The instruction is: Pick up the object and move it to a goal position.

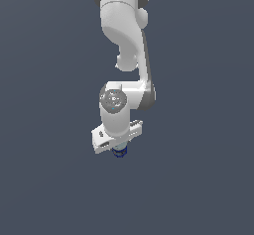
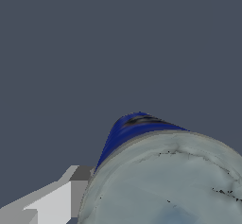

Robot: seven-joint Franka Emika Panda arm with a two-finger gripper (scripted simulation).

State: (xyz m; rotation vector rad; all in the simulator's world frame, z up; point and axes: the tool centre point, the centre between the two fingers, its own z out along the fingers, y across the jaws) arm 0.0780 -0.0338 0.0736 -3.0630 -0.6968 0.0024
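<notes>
The can (image 2: pixel 142 126) has a blue label and a silver-grey round lid (image 2: pixel 165 185) and fills the near part of the wrist view. One grey finger (image 2: pixel 78 180) rests against its side; the other finger is hidden. In the exterior view, only a small blue part of the can (image 1: pixel 119 153) shows beneath the white hand. My gripper (image 1: pixel 118 147) is closed around the can. I cannot tell whether the can rests on the surface or is held above it.
A plain dark grey-blue surface (image 1: pixel 198 179) spreads on all sides. The white arm (image 1: pixel 124 26) reaches down from the top of the exterior view. No goal marker shows.
</notes>
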